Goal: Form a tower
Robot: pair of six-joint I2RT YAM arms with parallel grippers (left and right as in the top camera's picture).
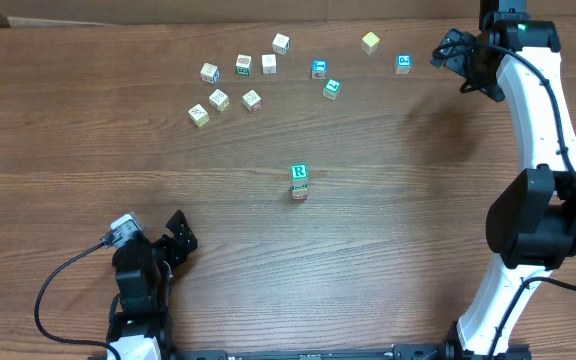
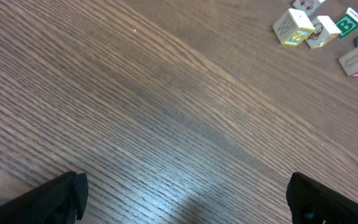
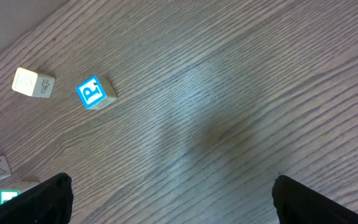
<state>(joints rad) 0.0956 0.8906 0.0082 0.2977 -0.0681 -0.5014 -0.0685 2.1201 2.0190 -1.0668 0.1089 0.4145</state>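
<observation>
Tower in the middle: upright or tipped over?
Upright: the tower stands as one narrow column in the overhead view, green R face on top.

The tower [image 1: 299,183] stands alone near the middle of the bench [image 1: 408,230]. Behind it, loose cubes lie scattered along the far side: the larger group [image 1: 219,99] to the left, the smaller group [image 1: 332,88] to the right. The left end effector [image 1: 173,240] sits near-left, well apart from the tower; the right end effector [image 1: 458,55] is far-right, just beside the rightmost cube [image 1: 403,63]
</observation>
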